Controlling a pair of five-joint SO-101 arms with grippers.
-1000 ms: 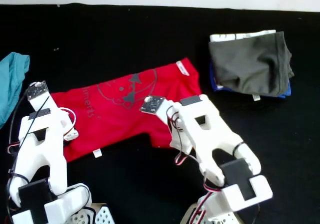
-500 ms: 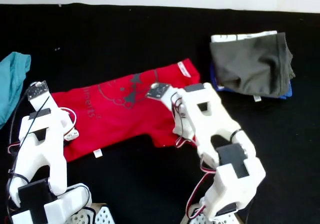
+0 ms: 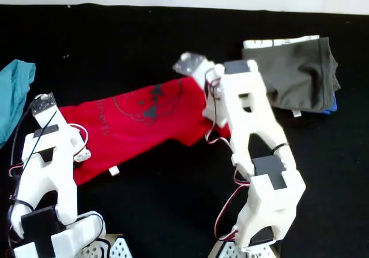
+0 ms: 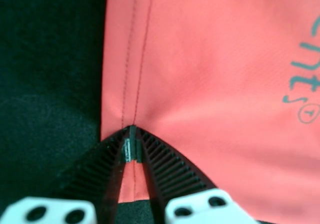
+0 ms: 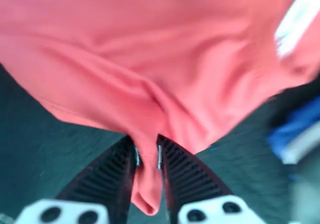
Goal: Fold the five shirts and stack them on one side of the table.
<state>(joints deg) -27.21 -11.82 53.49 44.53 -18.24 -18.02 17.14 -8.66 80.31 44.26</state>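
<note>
**Red shirt pinched at both ends, one claw each**

Red shirt point(image 3: 138, 119) lies across the middle of the black worktop point(image 3: 115, 38), long axis running left to right, grey print point(image 3: 144, 105) facing up. A small white tag point(image 3: 113, 170) sticks out of its near edge, close to the left arm. The left part lies flat on the cloth. The right end is bunched into folds under the right arm's wrist.

Left claw point(image 4: 131, 146): jaws pressed almost together, tips pinching the hemmed edge of the red shirt right on the double stitch line. A strip of red fabric shows between the jaws behind the tips. Bare worktop sits just beside the hem, and the fabric around the pinch is smooth with one shallow crease fanning out.

Right claw point(image 5: 146, 151): jaws narrow, only a slim gap, and that gap is filled with a gathered fold of the red shirt. A small lobe of fabric hangs out past the pinch toward the wrist. Wrinkles radiate from the grip across the cloth. In the high view this arm stretches far forward, its wrist over the shirt's right end, just beside the folded stack.

Folded stack sits at the far right of the worktop: dark grey shirt point(image 3: 291, 76) on top, a blue layer point(image 3: 330, 107) peeking out beneath it, and a white edge point(image 3: 277, 41) along the far side. The stack is close to the red shirt's right end; cannot tell if they touch.

Teal shirt point(image 3: 14, 93) lies crumpled at the left edge, apart from the red one.
</note>
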